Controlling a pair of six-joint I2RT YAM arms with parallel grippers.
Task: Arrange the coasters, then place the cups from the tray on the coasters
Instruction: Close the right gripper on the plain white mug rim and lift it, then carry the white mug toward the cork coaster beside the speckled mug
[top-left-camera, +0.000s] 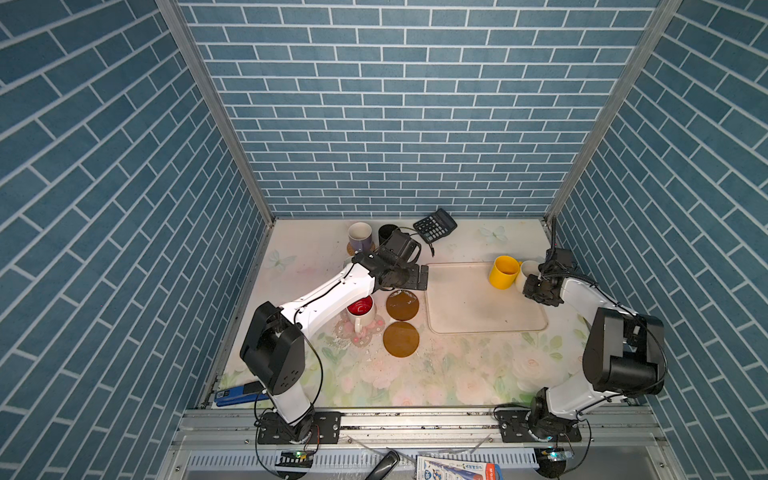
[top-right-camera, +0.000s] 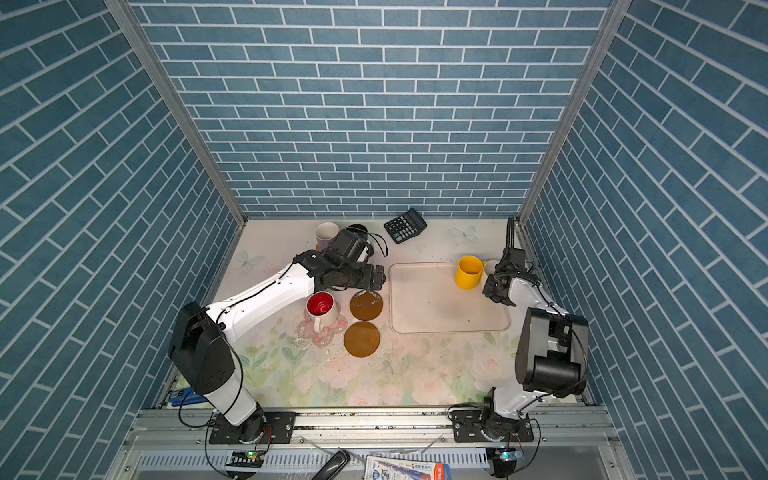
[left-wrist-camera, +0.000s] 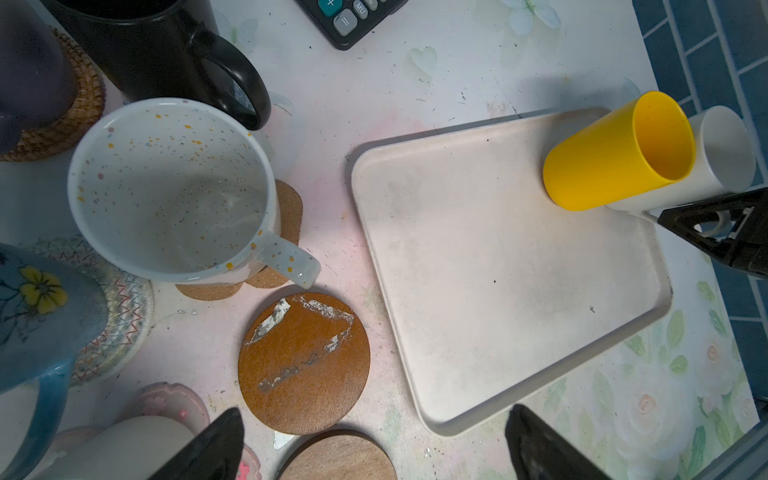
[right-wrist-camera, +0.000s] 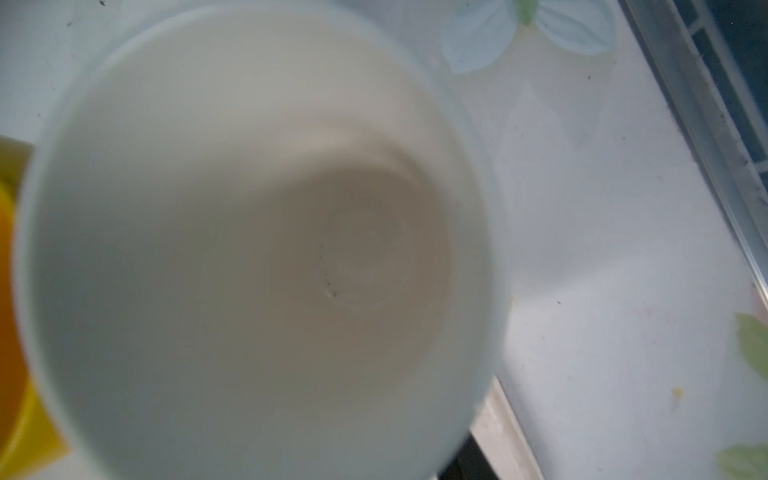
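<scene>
1. Floral tabletop (top-left-camera: 457, 374), enclosed by blue brick-pattern walls on three sides.
2. Left zone: lavender mug (top-left-camera: 360, 236) stands on woven coaster (left-wrist-camera: 83, 104) at the back. White mug with red inside (top-left-camera: 360, 309) stands on pink flowery coaster (top-left-camera: 365, 336). Far amber disc (top-left-camera: 402, 304) and near amber disc (top-left-camera: 401, 338) lie bare beside it.
3. Left gripper (left-wrist-camera: 376, 415) hovers between discs and tray, fingers spread wide, holding nothing.
4. Tray (top-left-camera: 469, 307): yellow mug (top-left-camera: 503, 272) stands at its far right corner, cream-white mug (top-left-camera: 528, 272) just beside it.
5. Right gripper (top-left-camera: 536, 284) is apparently at the cream-white mug's handle. Whether its fingers pinch it cannot be told.

The white cup (right-wrist-camera: 249, 249) is blurred; the lavender cup (left-wrist-camera: 29, 75) is cut off.
</scene>
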